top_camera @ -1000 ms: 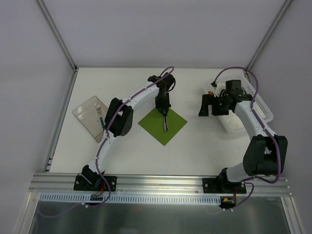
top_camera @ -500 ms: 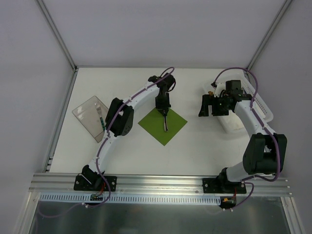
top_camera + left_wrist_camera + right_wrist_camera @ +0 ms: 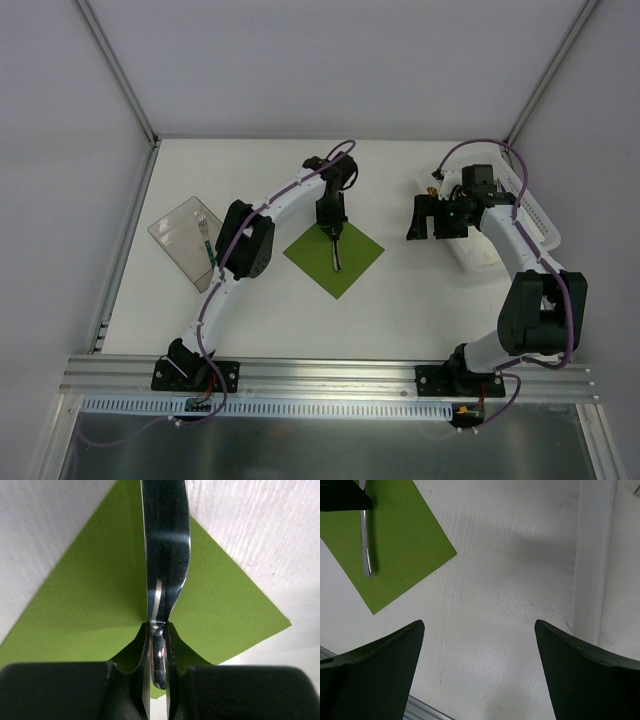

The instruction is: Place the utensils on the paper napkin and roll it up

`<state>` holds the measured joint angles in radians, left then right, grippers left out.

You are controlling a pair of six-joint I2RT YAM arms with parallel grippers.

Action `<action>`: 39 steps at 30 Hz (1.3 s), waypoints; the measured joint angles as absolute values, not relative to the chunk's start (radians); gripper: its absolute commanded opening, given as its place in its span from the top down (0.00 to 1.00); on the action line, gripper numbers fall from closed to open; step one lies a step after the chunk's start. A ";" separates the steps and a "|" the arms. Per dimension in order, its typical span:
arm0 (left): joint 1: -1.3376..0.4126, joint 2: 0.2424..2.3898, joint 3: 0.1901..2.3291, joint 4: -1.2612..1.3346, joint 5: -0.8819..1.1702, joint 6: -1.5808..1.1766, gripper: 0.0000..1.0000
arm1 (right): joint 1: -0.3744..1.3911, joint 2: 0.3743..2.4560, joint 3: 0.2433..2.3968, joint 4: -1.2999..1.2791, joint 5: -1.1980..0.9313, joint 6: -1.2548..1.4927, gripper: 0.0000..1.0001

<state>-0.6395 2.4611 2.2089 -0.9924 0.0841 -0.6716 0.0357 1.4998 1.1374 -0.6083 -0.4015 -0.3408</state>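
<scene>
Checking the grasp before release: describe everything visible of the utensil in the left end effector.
The utensil is one slim piece of polished silvery metal, flat and broad along its length, narrowing to a rounded end. The left end effector is shut on that narrow end. It points out over the green napkin; whether it touches the paper is unclear.

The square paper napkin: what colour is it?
The square paper napkin is plain olive green, clearest in left wrist view.

One silver utensil (image 3: 165, 555) between the left fingers (image 3: 65, 692), one fork (image 3: 204, 228), one green napkin (image 3: 350, 262), one clear tray (image 3: 175, 232), one white bin (image 3: 541, 226).
</scene>
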 measured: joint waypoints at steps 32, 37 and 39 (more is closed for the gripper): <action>-0.600 2.449 2.164 -0.993 0.062 -0.675 1.00 | 0.034 1.516 1.137 -0.608 -0.406 -0.340 0.03; -0.590 2.437 2.145 -1.002 0.045 -0.664 1.00 | 0.034 1.518 1.137 -0.608 -0.406 -0.340 0.03; -0.587 2.437 2.144 -1.002 0.044 -0.662 1.00 | 0.034 1.518 1.137 -0.608 -0.406 -0.340 0.03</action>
